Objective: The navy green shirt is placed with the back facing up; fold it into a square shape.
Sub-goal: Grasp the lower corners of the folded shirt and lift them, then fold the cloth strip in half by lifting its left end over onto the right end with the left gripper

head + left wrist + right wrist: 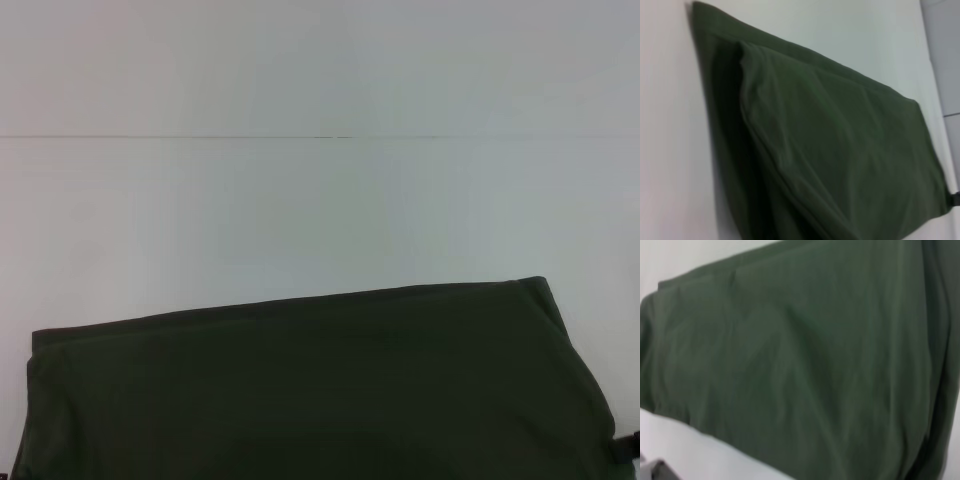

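Shirt point(320, 390) lies flat, plain side up, on the near tabletop point(300, 200), sides seemingly folded inward for squaring. Neither end effector's opening can be told from here.

Work surface: plain white, flat, matte table top point(320, 210), filling the upper part of the head view. One thin dark straight seam line point(300, 137) crosses it from side to side at the far end. Surface beyond the line looks the same white. In the left wrist view, a second faint grey line point(951, 115) shows on the white surface near the frame edge.
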